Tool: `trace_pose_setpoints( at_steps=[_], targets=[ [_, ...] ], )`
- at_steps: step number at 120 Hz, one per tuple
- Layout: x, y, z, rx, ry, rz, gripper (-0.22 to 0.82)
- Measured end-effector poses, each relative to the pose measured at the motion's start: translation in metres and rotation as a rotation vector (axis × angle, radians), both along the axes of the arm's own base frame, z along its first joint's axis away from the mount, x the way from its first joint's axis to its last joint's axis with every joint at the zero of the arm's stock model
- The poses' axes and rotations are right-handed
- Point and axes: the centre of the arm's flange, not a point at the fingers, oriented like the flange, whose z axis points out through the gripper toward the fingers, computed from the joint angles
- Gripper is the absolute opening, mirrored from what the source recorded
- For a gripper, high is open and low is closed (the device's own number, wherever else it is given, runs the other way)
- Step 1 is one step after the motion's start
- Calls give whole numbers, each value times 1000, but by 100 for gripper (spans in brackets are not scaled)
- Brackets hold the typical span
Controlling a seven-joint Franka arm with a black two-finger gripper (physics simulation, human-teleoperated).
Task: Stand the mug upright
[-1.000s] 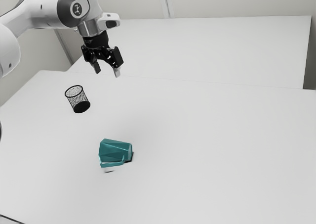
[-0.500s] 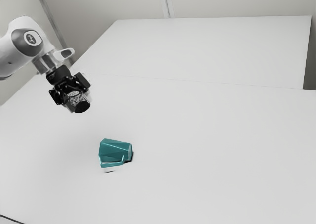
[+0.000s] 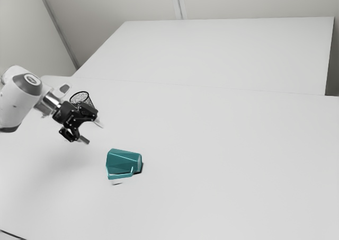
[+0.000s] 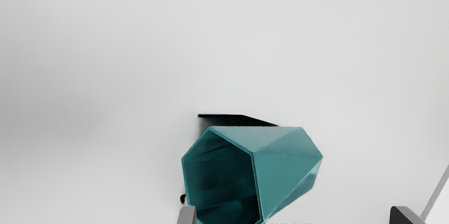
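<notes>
Presently, the gripper (image 3: 91,132) is released: its two fingers stand wide apart with nothing held between them, above the table (image 3: 212,171) and near the mug (image 3: 124,163). The mug lies on its side, its wide mouth (image 4: 221,178) facing the exterior view's left, its base toward the exterior view's right, and its handle (image 3: 122,175) on the side nearer the exterior camera. In the wrist view one fingertip overlaps the rim of the mouth, while the other stands well out beyond the base end.

The step in hand is judged to be the approach to a grasp. The next move calls for lowering the open fingers around the body or rim, probably after some shift or turn of the hand, then closing, lifting and rotating until the base faces down. A fingertip brought down on the rim could roll or push the mug.

Beyond the gripper, as the exterior camera sees it, stands a mesh holder (image 3: 80,97), partly hidden by the hand; it limits sideways swings there. Wide bare surface extends from the mug toward the exterior view's right, offering ample room for the turn. Farther off, a faint seam crosses the white surface, and the far edge (image 3: 228,19) lies well away, before the wall (image 3: 254,1).
</notes>
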Motion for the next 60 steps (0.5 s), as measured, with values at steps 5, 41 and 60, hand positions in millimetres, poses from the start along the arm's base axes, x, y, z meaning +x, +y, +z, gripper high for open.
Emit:
trace_pose_setpoints(
  at_steps=[5,41,60],
  targets=[
    [11,-33,-2,0,-8,-66,60],
    [11,-38,-19,-8,-30,-83,60],
    [4,-45,-39,-40,-11,-75,60]
  ],
)
